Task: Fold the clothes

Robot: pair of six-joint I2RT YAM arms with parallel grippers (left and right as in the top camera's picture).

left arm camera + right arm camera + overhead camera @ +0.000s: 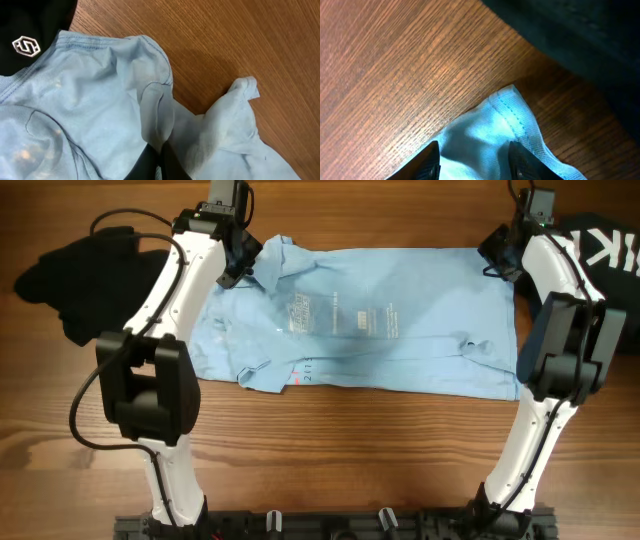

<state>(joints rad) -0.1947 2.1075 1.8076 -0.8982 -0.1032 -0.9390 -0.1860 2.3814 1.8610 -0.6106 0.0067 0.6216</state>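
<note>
The light blue shirt point(390, 315) lies spread flat across the wooden table, collar to the left, white chest print facing up. My left gripper point(235, 265) is at the collar at the far left corner; in the left wrist view its fingers point(161, 150) are shut on a fold of the collar fabric point(155, 110). My right gripper point(497, 260) is at the shirt's far right hem corner; in the right wrist view its fingers point(474, 155) are open, straddling the hem corner point(507, 112).
A black garment point(75, 265) lies at the far left of the table and shows in the left wrist view point(30, 30). Another black garment point(605, 245) with white lettering lies at the far right, close to the right gripper point(580, 35).
</note>
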